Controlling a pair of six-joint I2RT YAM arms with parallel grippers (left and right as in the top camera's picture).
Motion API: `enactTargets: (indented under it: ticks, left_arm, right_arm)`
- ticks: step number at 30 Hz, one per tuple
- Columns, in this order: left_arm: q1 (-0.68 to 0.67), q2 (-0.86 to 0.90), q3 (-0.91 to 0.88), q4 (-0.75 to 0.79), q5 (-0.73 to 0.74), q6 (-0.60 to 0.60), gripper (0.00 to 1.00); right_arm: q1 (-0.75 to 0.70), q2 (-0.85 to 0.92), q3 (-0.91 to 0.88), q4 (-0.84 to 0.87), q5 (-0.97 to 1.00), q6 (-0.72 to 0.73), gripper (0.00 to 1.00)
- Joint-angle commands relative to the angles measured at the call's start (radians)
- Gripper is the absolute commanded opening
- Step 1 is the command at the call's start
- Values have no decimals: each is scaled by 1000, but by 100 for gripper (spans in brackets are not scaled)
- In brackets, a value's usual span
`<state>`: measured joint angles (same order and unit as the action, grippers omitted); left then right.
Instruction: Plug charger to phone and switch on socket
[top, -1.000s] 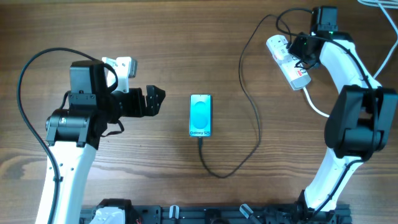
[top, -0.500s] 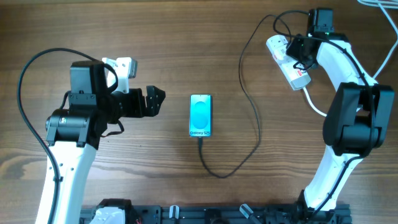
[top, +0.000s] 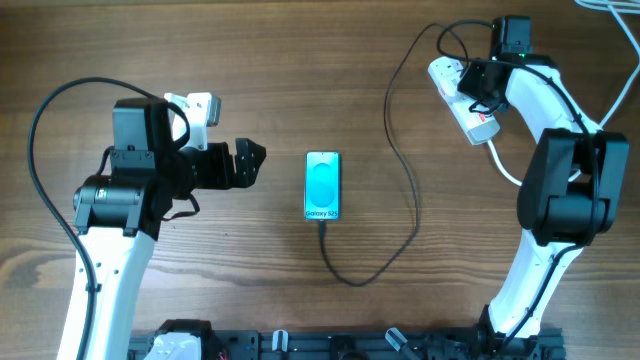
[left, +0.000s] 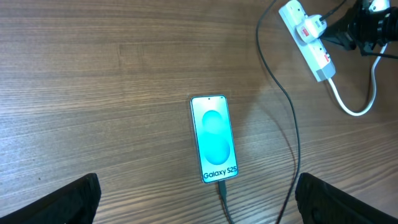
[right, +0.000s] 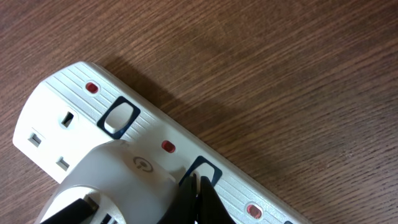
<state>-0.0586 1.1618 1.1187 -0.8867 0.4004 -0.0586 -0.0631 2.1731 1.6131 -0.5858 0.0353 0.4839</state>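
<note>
Right wrist view, lower centre: socket (right: 74, 93) switch (right: 205, 168) under pinched-together tips of right gripper (right: 198, 190), beside white plug (right: 118, 180). Overhead, mid-frame: phone (top: 322, 185) with charger (top: 405, 190) plugged in; left gripper (top: 255, 163) spread wide. Risk of slipping off narrow rocker, shoving strip.

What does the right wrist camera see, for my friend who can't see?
The shut right gripper points its tips at a white switch on the white socket, beside the charger's white plug, on a wooden table.

Socket (right: 68, 87) runs off bottom edge (right wrist view), charger plug (right: 118, 183) cropped too; right end effector (top: 472, 88) hides socket's middle overhead.
</note>
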Motion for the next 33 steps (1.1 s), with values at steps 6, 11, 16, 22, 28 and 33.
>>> enactTargets:
  ticks: [6,11,16,22,28,33]
  left_arm:
    - [5,-2,1,-9,-9,-6,100]
    - [5,-2,1,-9,-9,-6,100]
    - [5,-2,1,-9,-9,-6,100]
    - [5,-2,1,-9,-9,-6,100]
    - [5,-2,1,-9,-9,-6,100]
    - [5,-2,1,-9,-9,-6,100]
  right_arm:
    - [12,29,21,0,1,-14,4]
    - [12,29,21,0,2,-14,5]
    - [9,19,36,8,47,-13,5]
    - [5,3,46,-1,47,-23,5]
    - [7,4,38,-6,34,-38,5]
    - [16,14,23,-6,23,-39,5]
